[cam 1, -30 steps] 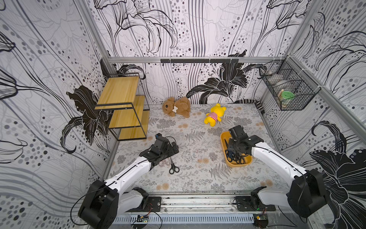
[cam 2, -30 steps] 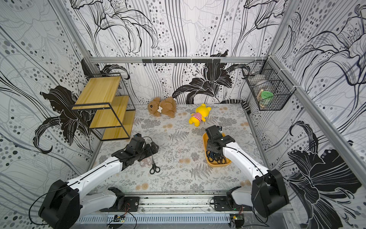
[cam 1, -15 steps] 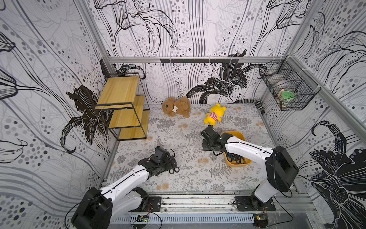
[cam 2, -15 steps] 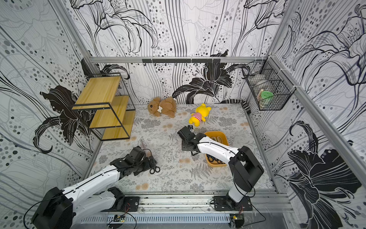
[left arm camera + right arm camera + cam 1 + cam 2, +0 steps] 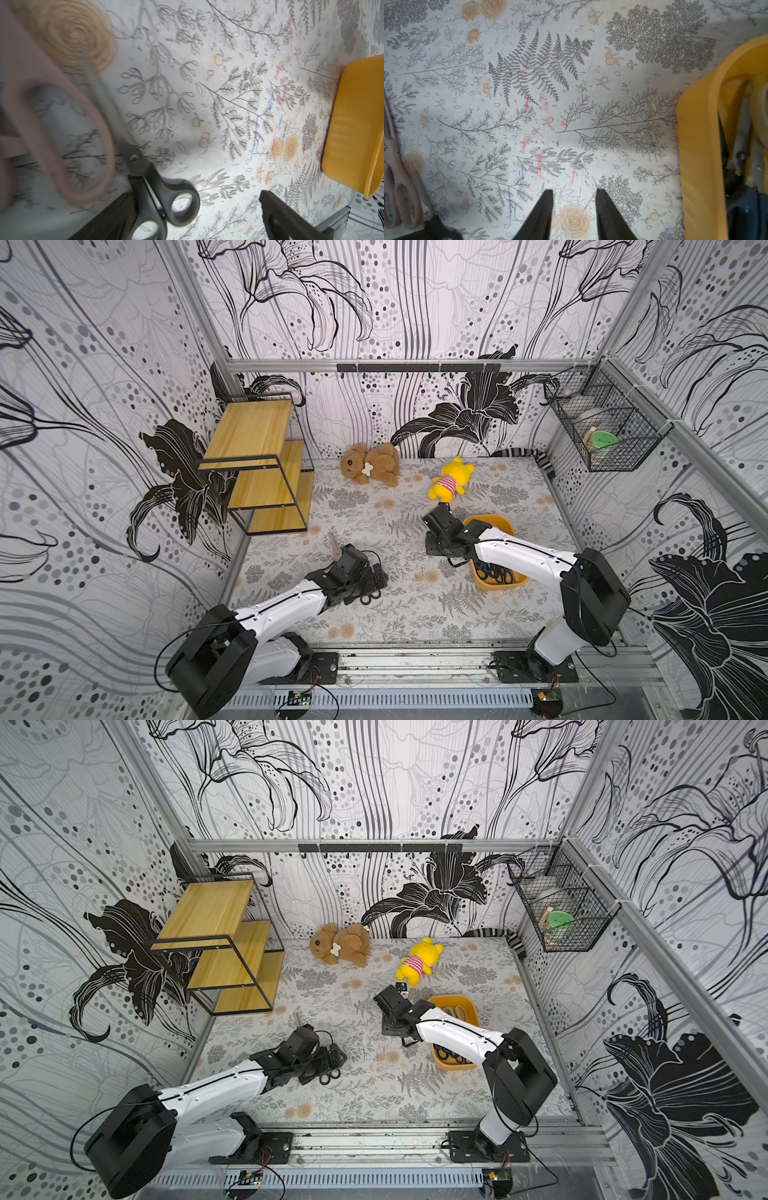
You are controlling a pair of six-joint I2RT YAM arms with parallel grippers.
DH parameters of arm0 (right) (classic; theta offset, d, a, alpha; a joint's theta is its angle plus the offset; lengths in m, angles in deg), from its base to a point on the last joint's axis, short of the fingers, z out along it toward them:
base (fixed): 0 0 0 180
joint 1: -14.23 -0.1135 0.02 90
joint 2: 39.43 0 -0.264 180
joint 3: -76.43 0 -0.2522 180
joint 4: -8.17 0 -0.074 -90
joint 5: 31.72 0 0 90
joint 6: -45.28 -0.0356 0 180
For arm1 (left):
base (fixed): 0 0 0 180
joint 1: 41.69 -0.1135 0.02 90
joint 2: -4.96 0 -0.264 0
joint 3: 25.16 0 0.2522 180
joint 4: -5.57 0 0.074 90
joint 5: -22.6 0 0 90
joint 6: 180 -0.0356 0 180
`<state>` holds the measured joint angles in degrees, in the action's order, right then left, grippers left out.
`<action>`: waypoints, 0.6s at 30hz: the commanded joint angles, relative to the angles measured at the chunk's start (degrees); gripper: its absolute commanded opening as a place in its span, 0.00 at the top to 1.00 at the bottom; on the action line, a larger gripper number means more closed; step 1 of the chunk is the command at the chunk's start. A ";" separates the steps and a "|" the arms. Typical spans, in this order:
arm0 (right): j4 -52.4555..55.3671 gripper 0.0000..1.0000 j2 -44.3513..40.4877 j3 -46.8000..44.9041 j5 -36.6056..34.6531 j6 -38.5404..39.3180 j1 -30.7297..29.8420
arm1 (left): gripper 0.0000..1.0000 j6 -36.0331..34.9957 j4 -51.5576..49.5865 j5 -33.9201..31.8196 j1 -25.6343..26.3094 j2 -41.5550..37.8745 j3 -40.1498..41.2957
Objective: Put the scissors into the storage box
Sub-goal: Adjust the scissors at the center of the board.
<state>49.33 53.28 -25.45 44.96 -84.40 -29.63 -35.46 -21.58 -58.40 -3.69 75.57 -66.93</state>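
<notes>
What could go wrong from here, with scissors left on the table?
The left gripper has its jaws open around the handle of the black-handled steel scissors, with the pale pink-handled scissors close beside; closing might catch or shove both pairs. The white right arm stretches across the orange-yellow plastic storage box, so a drop there may collide with it.

Reaching forward and low with the left arm (image 5: 282,605), left gripper (image 5: 195,195) down near the surface, jaws spread wide. Stretching inward with the right arm (image 5: 523,556), elbow bent, right gripper (image 5: 574,193) pointing down, jaws partly apart.
</notes>
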 commanded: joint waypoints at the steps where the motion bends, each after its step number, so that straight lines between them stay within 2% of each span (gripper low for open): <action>1: 1.60 0.61 -1.14 0.09 -1.72 -0.49 0.00 | 0.01 1.60 2.59 2.21 2.31 3.83 -1.34; 4: 1.95 0.61 -0.15 0.50 -1.07 -0.27 0.00 | 0.01 1.73 4.22 3.65 3.22 6.70 -3.17; 8: 0.84 0.63 1.72 0.57 2.04 1.46 0.04 | 0.02 1.11 2.26 2.07 3.23 7.04 -5.33; 13: 1.02 0.63 5.95 2.58 5.00 3.96 -1.10 | 0.02 0.65 -2.01 -3.12 1.95 1.07 -5.29; 18: 1.95 0.63 10.60 7.23 5.92 6.71 -3.76 | 0.03 0.53 -5.98 -7.32 -4.96 -7.03 -3.18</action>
<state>49.89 62.06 -21.41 49.51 -80.49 -31.84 -34.56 -24.36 -61.22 -5.15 71.64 -71.26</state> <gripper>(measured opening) 0.365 0.975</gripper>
